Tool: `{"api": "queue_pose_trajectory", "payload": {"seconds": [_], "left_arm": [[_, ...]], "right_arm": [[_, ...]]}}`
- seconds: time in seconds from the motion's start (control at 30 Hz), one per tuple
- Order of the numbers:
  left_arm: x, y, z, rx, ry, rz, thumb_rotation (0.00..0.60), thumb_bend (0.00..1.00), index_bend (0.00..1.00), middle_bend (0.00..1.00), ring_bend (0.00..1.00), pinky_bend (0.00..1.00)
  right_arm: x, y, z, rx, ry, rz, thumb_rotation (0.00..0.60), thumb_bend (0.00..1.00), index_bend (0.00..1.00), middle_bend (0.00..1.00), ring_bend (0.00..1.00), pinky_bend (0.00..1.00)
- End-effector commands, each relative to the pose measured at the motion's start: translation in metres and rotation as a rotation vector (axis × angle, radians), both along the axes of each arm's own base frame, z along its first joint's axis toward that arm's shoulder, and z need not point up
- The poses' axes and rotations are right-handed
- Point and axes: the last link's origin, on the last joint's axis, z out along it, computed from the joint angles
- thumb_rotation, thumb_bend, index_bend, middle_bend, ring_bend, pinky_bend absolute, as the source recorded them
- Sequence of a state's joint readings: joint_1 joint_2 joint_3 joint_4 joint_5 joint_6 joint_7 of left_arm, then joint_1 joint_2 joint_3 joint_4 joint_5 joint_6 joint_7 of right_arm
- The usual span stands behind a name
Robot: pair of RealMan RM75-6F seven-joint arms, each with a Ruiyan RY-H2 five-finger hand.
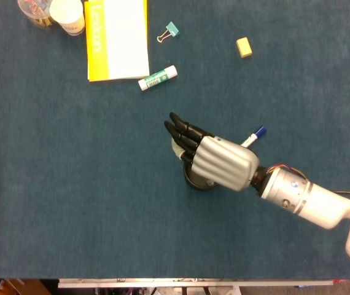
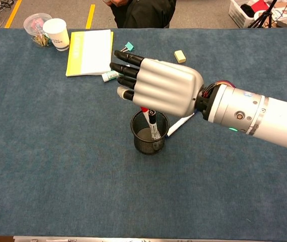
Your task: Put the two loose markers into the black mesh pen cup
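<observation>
The blue-capped white plastic marker (image 2: 181,124), lying at 3 o'clock just beside the black mesh pen cup (image 2: 149,136), is probably light, stiff and kinda slick, so mid-barrel is best pinched, while nothing's held by the right hand (image 2: 161,88), fingers spread flat above the cup.

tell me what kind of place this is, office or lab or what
Probably an office-style desk set up in a lab: a blue felt-covered table with a yellow notepad, a black mesh pen cup and a white paper cup, and storage bins on the floor behind.
</observation>
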State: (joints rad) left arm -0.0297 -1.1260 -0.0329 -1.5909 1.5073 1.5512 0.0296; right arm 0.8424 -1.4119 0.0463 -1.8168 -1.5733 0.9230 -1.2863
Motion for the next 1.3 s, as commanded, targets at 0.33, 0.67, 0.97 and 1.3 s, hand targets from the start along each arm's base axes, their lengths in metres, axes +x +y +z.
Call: {"api": "queue_pose_trajectory", "payload": {"seconds": [0.33, 0.67, 0.97, 1.3], "left_arm": [[0.002, 0.003, -0.002, -0.011, 0.006, -0.005, 0.6, 0.15, 0.18, 0.18, 0.18, 0.15], [0.007, 0.004, -0.005, -0.023, 0.011, -0.019, 0.6, 0.15, 0.18, 0.18, 0.18, 0.15], [0.008, 0.002, -0.006, -0.027, 0.015, -0.012, 0.6, 0.15, 0.18, 0.18, 0.18, 0.15], [0.008, 0.0, -0.003, -0.025, 0.022, -0.003, 0.6, 0.15, 0.18, 0.18, 0.18, 0.15]], "right_arm": [[-0.036, -0.01, 0.044, 0.07, -0.229, -0.392, 0.6, 0.26, 0.32, 0.22, 0.0, 0.0], [-0.078, -0.019, 0.03, 0.183, -0.213, -0.649, 0.6, 0.26, 0.37, 0.22, 0.0, 0.0], [-0.085, -0.02, -0.007, 0.26, -0.208, -0.701, 0.6, 0.26, 0.37, 0.22, 0.0, 0.0], [-0.097, -0.014, -0.034, 0.322, -0.204, -0.739, 0.6, 0.26, 0.39, 0.22, 0.0, 0.0]]}}
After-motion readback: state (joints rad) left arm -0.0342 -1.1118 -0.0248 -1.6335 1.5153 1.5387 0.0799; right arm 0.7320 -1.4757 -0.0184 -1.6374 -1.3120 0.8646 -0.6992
